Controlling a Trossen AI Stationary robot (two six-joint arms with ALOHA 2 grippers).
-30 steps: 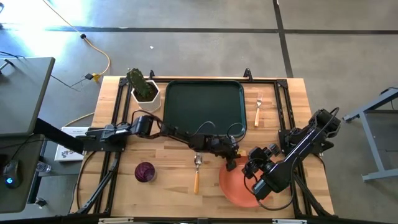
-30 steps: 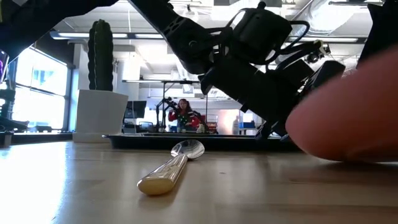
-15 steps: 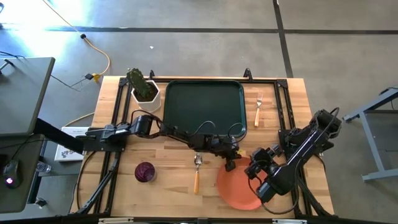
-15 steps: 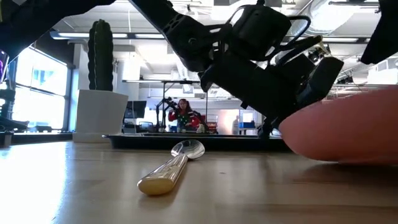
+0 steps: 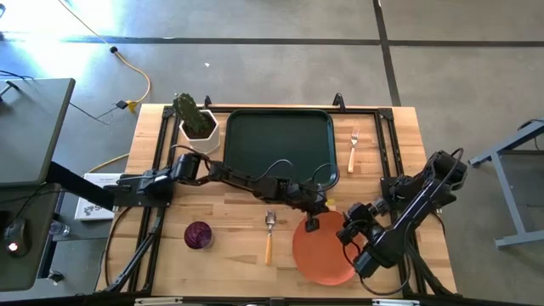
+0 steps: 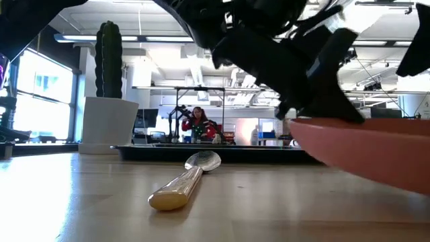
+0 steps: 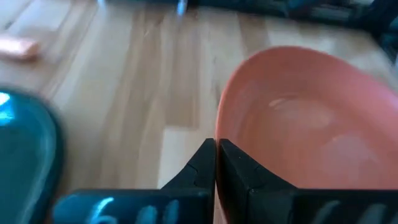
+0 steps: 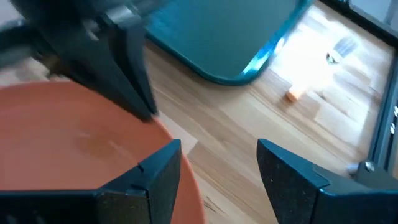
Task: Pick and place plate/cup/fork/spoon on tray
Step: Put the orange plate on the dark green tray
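- Left gripper [image 5: 311, 223] pinched on the rim of the plate [image 5: 322, 248]; plate lifted clear of the table near the front edge, short of the tray [image 5: 276, 143].
- Thin rim hold: plate may tilt or slip.
- Right gripper [image 8: 217, 163] open beside the plate; collision risk.

Both arms are dark, jointed and slim, with thin black cables looping along them. The left claw [image 7: 215, 163] has black, wedge-shaped fingers. The right claw [image 8: 219, 167] has broader, angular black fingers.
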